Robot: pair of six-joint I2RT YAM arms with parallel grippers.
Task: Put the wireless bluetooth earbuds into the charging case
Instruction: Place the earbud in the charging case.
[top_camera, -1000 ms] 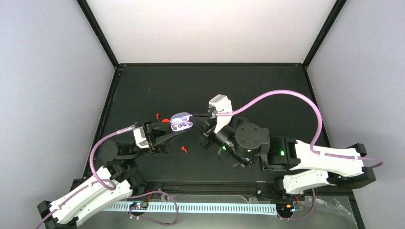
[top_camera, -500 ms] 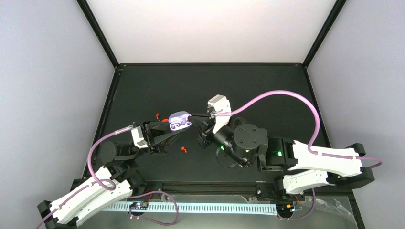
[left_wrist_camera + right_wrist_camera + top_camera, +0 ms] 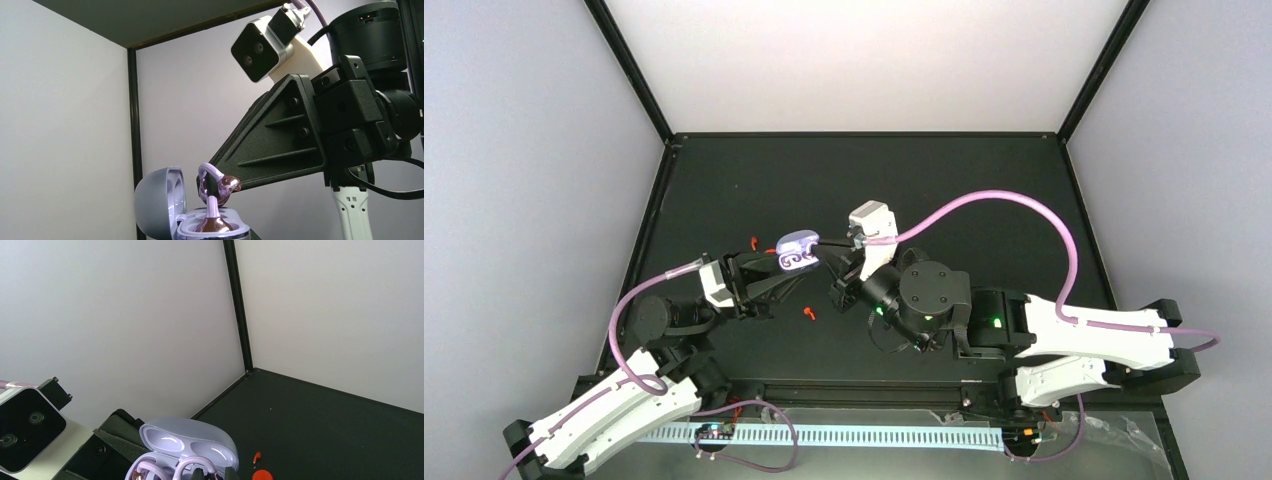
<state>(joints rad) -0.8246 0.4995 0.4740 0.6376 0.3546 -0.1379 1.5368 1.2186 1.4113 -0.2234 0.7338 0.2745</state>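
1. Earbuds [image 3: 212, 205] are your job, but the largest thing you face is the booth. Its pale walls [image 3: 864, 60] rise behind and on both sides of the charging case [image 3: 798, 252], and they meet at black corner posts [image 3: 629, 70].
2. Beneath the case lies the matt black table [image 3: 904, 180], dark and flat right out to the walls.
3. The right arm [image 3: 1074, 335] reaches in from the case's right, and the left arm [image 3: 614, 410] comes up from its near left.
4. The case is lavender and pebble-shaped, and it is held clear of the table with its lid hinged open. The left gripper [image 3: 786, 270] has its fingers clamped on the lower half.
5. The right gripper [image 3: 226, 181] meets the case from the right. Its fingers are pinched together on one lavender bud, which is held just above the case. In the right wrist view you can make out two hook shapes over the wells.
6. Red-orange buds [image 3: 809, 313] lie on the table, one on the near side of the case and one to its left. A round orange piece [image 3: 261, 475] lies just beside the case.
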